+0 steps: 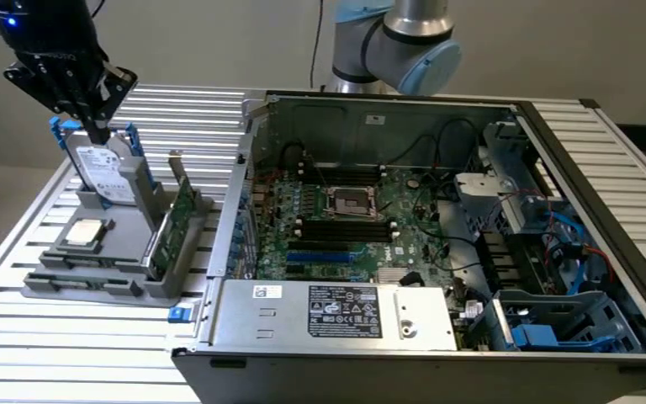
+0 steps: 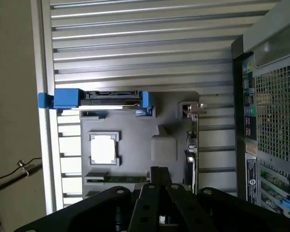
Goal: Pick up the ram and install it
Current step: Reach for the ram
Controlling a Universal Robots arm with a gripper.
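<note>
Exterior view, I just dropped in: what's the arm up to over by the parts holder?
The arm's hand hangs shut over the grey parts holder on the exterior view's left, its tips just above the blue-framed drive, with nothing visibly held. The ram lies in its slot on the holder, not yet picked up. The open computer case stands on the exterior view's right.

nothing legible on power supply label [image 1: 346, 311] or drive label [image 1: 107, 177].
</note>
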